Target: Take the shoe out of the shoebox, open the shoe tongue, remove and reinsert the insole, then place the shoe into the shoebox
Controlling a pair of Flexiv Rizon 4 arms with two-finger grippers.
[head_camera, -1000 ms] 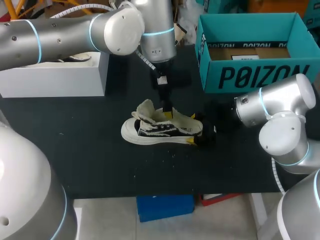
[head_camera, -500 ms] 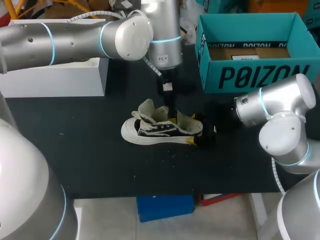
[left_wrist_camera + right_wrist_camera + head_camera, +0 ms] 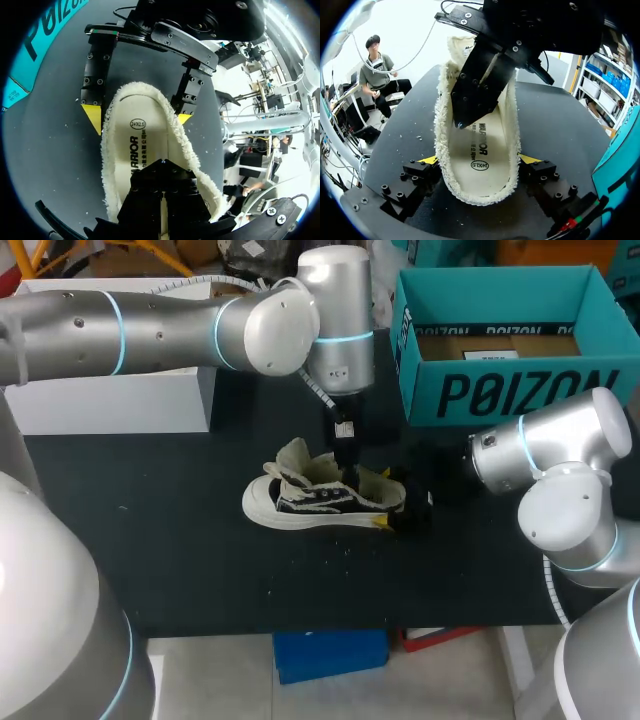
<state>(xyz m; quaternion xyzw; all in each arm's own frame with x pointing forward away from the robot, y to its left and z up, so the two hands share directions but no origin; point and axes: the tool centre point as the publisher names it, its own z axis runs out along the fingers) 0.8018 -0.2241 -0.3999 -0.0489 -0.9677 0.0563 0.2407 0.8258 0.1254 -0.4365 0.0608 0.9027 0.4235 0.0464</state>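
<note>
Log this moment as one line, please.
shoe: on table, outside shoebox | insole: in shoe | right gripper: shut on shoe heel | left gripper: shut, tips down inside shoe

Left arm [image 3: 150, 325]: comes in from the left and reaches past the middle, wrist pointing down at a tilt. Left gripper [image 3: 346, 462]: fingers pressed together, tips down inside the shoe [image 3: 300, 502]. Right arm [image 3: 560, 480]: low, elbow folded. Right gripper [image 3: 479, 160]: fingers wide apart, yellow tips clamping the shoe's heel from both sides.
</note>
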